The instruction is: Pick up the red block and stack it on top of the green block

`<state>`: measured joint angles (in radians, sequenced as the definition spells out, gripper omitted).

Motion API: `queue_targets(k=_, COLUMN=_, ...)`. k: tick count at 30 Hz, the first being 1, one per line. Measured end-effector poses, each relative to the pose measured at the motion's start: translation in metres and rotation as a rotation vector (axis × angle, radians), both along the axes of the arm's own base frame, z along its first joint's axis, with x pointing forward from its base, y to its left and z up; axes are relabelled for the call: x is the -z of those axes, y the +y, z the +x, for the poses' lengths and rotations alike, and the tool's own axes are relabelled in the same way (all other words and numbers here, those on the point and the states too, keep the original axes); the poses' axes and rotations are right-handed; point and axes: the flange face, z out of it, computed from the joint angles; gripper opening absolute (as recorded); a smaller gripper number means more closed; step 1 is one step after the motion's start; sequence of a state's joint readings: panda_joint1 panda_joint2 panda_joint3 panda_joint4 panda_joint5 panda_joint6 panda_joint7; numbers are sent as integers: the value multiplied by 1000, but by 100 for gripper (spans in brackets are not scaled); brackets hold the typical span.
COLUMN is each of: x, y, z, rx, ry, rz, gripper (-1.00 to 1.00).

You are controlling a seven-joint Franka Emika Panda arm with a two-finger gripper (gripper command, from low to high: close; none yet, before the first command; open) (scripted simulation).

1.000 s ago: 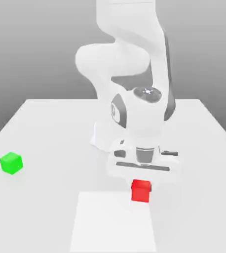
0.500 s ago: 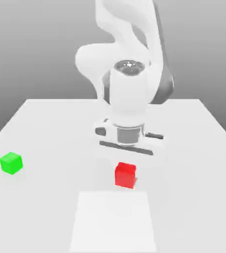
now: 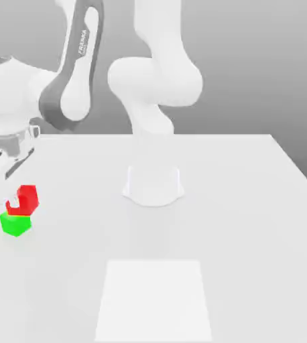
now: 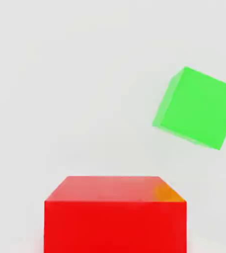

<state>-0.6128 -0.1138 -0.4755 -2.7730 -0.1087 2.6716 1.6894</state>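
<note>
Jaws (image 3: 17, 199) clamped on the red block (image 3: 26, 198), carrying it near the green block (image 3: 15, 223); next it needs centering above, then lowering.

Mostly even red on the red block (image 4: 115, 217), an orange glint at one corner, and the green block (image 4: 198, 107) looks just as flat and smooth. The table (image 3: 250, 214) is a plain pale matt surface; the arm (image 3: 153, 80) shows smooth white shells with a soft sheen.
</note>
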Motion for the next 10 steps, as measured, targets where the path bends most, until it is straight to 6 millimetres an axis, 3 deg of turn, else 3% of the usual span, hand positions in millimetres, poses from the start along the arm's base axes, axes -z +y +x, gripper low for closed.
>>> queue_targets(k=2, x=12, y=-10, z=-13, rx=54, ry=-1, rz=1, gripper=-100)
queue_targets(k=6, x=50, y=-12, z=-16, rx=66, ry=0, rz=1, gripper=-100)
queue_targets(k=7, x=58, y=-12, z=-17, rx=68, ry=1, rz=0, gripper=100)
queue_targets(k=10, x=58, y=-12, z=-17, rx=68, ry=1, rz=0, gripper=100)
